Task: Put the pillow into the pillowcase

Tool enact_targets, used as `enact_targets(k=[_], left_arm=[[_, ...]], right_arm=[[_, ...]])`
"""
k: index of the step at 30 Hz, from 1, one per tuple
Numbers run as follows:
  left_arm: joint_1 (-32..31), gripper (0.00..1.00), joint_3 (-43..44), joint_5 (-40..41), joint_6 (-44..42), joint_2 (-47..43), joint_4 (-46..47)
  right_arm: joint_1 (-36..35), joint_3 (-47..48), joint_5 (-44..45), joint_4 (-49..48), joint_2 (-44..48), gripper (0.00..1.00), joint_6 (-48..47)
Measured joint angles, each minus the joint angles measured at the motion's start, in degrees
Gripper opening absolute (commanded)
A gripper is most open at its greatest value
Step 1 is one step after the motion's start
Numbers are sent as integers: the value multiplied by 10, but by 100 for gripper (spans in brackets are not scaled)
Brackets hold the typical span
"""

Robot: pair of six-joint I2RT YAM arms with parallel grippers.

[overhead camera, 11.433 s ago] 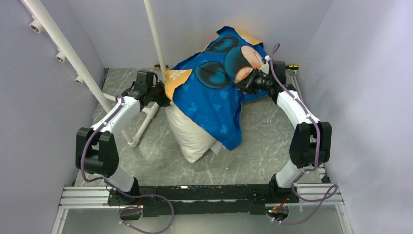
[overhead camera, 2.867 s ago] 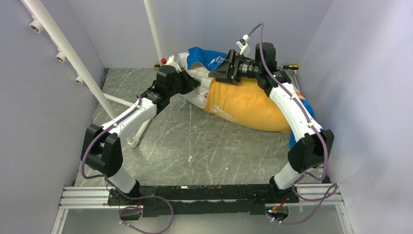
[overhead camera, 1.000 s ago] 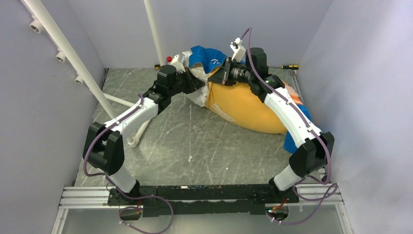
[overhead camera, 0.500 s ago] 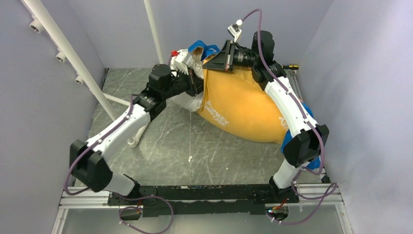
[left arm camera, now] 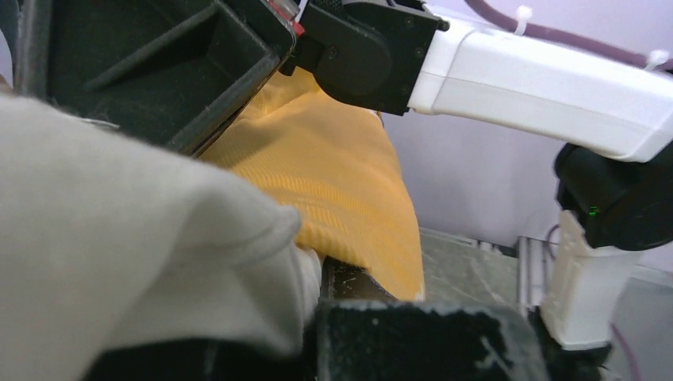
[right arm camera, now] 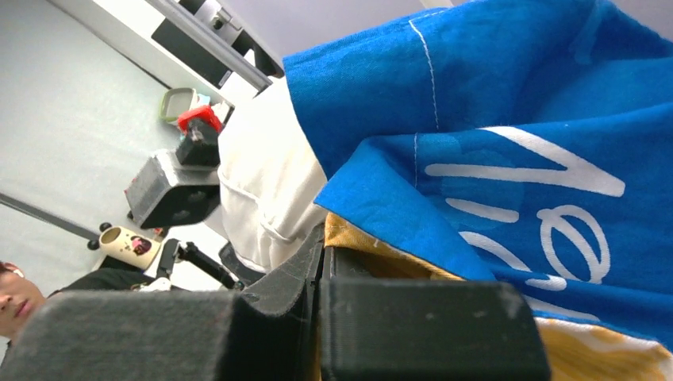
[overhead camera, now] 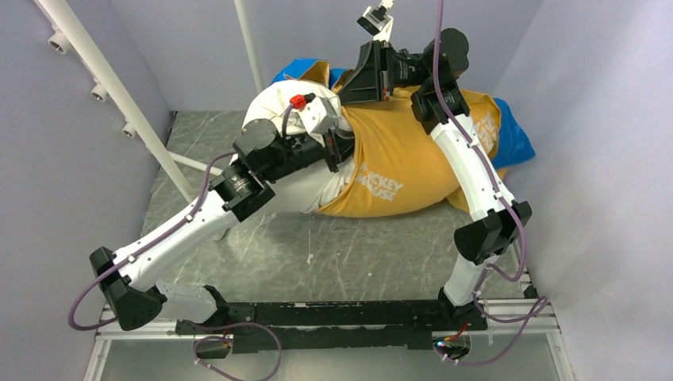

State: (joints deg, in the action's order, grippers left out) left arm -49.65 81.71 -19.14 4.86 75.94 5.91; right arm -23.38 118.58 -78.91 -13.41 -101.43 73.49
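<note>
Top external view showed the pillow [overhead camera: 278,111] and the pillowcase [overhead camera: 405,151] bundled together at the far side of the grey marbled counter [overhead camera: 357,246], lifted partly off its surface. The yellow-orange side of the case faced the camera, with white "MICKEY MOUSE" lettering near its open edge. Most of the pillow sat inside it. A plump white end bulged out on the left, and blue fabric showed at the far left and at the far right end of the bundle.

The left end effector [overhead camera: 337,151] was at the open edge of the case, where white met yellow. From the left wrist, its jaws were clenched on a fold of the white pillow [left arm camera: 119,222], with the yellow case [left arm camera: 333,175] lying just beyond and the right arm's white link [left arm camera: 540,71] crossing above.

The right end effector [overhead camera: 349,91] was raised at the far side, above the bundle. From the right wrist, its fingers [right arm camera: 413,333] were pressed together on the hem of the pillowcase [right arm camera: 492,119], where yellow and blue layers met; the blue side carried white lettering. The pillow [right arm camera: 262,175] bulged out just left of that hem.

A white pipe frame [overhead camera: 103,79] stood at the far left of the counter.
</note>
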Motion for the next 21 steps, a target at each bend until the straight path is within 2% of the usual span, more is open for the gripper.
enact_targets(k=[8,14,21], left_arm=[[-5,0,-75,53,-40,51,200],[-4,0,-131,98,-40,133,437],[17,0,-125,42,-70,254,665]], right_arm=[[0,0,2,-6,-7,0,17],[-2,-5,33,1,-7,0,17],[-19,-11,59,39,-7,0,5]])
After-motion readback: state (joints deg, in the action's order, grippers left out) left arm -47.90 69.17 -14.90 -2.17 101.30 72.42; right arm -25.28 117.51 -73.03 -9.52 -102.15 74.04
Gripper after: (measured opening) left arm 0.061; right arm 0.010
